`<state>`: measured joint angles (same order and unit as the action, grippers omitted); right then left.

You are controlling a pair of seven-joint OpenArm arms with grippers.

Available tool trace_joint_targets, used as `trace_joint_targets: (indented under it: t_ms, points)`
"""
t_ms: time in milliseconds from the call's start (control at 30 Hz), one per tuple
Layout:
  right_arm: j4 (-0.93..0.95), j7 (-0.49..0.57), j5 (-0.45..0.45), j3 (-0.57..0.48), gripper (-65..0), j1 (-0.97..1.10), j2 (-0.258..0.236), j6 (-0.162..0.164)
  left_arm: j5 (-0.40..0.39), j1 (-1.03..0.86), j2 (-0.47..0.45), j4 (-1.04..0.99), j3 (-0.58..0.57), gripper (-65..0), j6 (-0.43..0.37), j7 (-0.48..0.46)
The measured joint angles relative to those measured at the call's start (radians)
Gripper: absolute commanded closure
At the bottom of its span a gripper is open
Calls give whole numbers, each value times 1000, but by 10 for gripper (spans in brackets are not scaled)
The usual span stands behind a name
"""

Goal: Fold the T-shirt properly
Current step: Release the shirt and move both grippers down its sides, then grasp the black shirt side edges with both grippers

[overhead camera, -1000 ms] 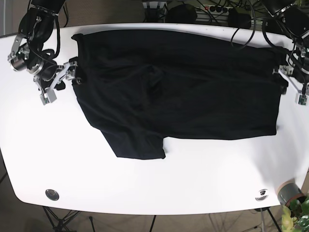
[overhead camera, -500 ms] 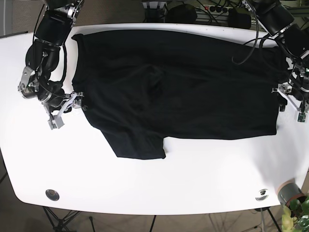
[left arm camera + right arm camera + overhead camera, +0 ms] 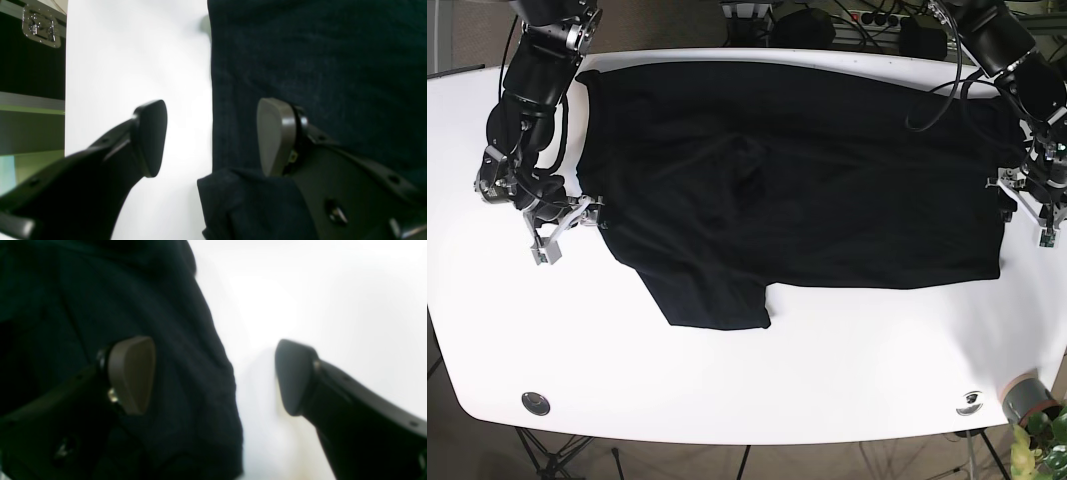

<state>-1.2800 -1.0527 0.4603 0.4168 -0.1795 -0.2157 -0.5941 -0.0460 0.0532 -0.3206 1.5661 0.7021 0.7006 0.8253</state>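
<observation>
Black T-shirt (image 3: 797, 175) spread flat across the upper middle of the white table (image 3: 727, 380) in the base view, one sleeve hanging toward lower left. Left gripper (image 3: 211, 136) at the right edge of that view, jaws wide apart, straddling the shirt's edge, gripping nothing. Right gripper (image 3: 215, 373) at the left edge, likewise wide open, one finger (image 3: 131, 373) over cloth, the other over bare table.

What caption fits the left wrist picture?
Open left end effector straddling the edge of the black T-shirt on the white table.
</observation>
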Motion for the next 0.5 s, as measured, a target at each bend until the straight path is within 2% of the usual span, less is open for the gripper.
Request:
trace_joint_targets:
  t_ms: [133,267,333,467,500]
  points:
    - [-4,8,11,-45,-525,5,17,-1,-6,44,-3,-44,-1,-401,0,-4]
    - [-5,21,18,-54,-522,11,56,-8,-1,69,-7,-94,-3,-403,0,-3]
    - [-8,32,30,-54,-495,17,66,-9,5,86,-7,-124,2,-403,0,-1]
    - [-8,38,32,-51,-346,23,66,-9,1,134,-29,-202,-1,-403,0,-5]
    - [-7,40,30,-51,-287,22,66,-8,-1,146,-34,-221,-1,-403,0,-12]
